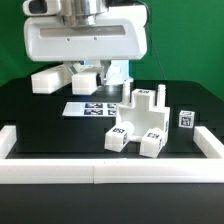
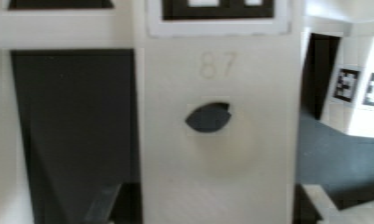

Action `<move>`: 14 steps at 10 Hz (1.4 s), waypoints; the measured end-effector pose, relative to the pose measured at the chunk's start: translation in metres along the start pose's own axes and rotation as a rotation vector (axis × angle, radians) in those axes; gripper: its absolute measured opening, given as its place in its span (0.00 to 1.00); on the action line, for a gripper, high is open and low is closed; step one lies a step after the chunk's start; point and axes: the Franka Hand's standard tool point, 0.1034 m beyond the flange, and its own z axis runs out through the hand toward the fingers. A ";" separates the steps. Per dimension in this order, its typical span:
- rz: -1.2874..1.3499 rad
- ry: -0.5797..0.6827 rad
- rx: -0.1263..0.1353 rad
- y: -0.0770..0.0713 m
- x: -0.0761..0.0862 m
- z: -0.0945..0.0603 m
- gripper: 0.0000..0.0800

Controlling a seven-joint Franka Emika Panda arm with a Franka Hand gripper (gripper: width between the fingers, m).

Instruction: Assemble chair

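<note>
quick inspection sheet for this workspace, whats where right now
surface: black table edged by white rails; marker board lies flat on it
job's things: partly built chair by the rail nearest the exterior camera; white slab is in the gripper, small tagged block lies loose; white part with a round hole fills the wrist view
clutter: nothing seen
grippers: hand low over the table; closed on the white slab
cables: a dark one runs down from the robot arm
surroundings: green backdrop
</note>
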 end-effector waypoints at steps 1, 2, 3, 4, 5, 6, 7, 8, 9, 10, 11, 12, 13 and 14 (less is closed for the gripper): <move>-0.008 0.006 -0.001 -0.007 0.000 0.000 0.36; -0.001 0.002 0.000 -0.006 0.000 0.002 0.36; 0.013 0.001 -0.001 -0.006 0.000 0.003 0.36; 0.102 -0.010 0.000 -0.007 -0.002 0.003 0.36; 0.206 -0.037 -0.002 -0.009 -0.003 0.001 0.36; 0.262 -0.035 -0.003 -0.018 -0.003 -0.003 0.36; 0.278 -0.032 -0.001 -0.026 -0.005 -0.006 0.36; 0.281 -0.028 0.002 -0.037 -0.009 -0.010 0.36; 0.282 -0.026 0.002 -0.051 -0.014 -0.012 0.36; 0.261 -0.009 0.004 -0.066 -0.015 -0.010 0.36; 0.228 0.026 0.008 -0.081 -0.015 -0.007 0.36; 0.205 0.030 0.004 -0.092 -0.018 0.000 0.36; 0.201 0.027 0.004 -0.092 -0.018 0.001 0.36; 0.202 0.027 0.004 -0.092 -0.018 0.001 0.36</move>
